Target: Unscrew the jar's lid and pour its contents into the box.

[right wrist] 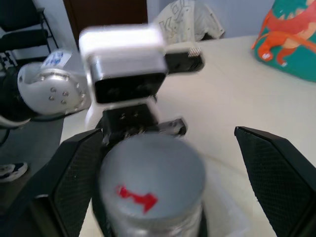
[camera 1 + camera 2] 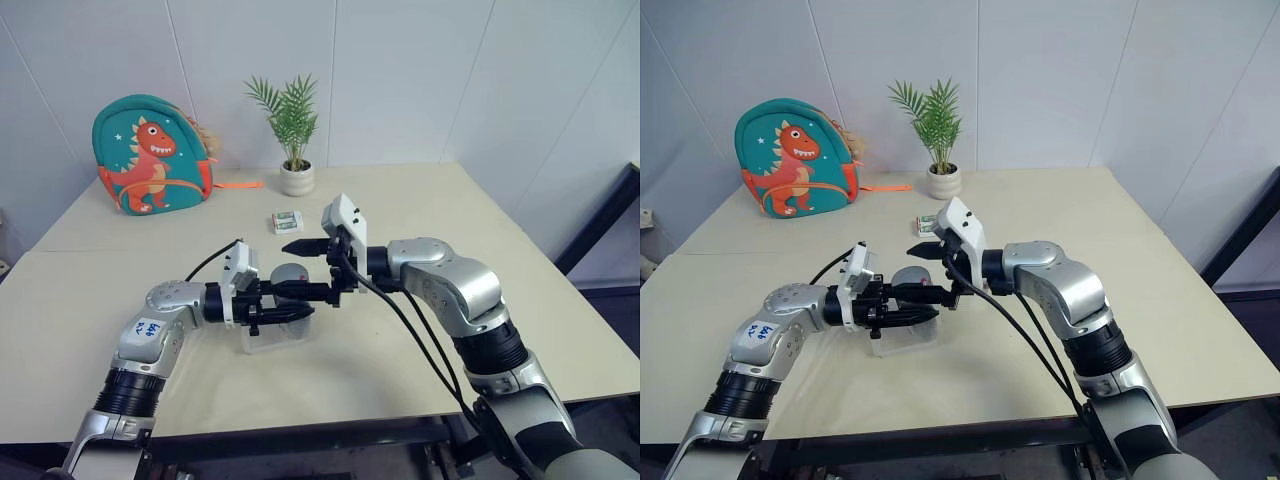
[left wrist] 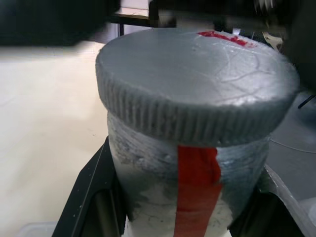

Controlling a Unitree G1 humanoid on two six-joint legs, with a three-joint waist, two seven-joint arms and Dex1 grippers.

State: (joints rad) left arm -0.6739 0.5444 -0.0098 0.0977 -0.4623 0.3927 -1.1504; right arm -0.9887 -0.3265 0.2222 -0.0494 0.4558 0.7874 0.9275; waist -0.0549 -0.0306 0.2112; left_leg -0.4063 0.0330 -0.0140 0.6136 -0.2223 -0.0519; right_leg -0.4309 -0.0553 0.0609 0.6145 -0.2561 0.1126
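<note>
The jar (image 3: 148,163) has a frosted clear body with a strip of red tape. My left gripper (image 2: 285,302) is shut on that body and holds it upright just above the box (image 2: 272,338). The grey ribbed lid (image 3: 197,84) sits on the jar's neck and carries a red mark on top. My right gripper (image 2: 300,268) comes in from the right, open, with one finger (image 1: 74,173) on each side of the lid (image 1: 153,173) and a gap showing at the far finger. The contents are hidden inside the jar.
A dinosaur backpack (image 2: 150,155) stands at the back left of the beige table (image 2: 450,330). A white plant pot (image 2: 296,178) is at the back centre, and a small green-and-white packet (image 2: 288,221) lies in front of it. The table's front edge runs below my arms.
</note>
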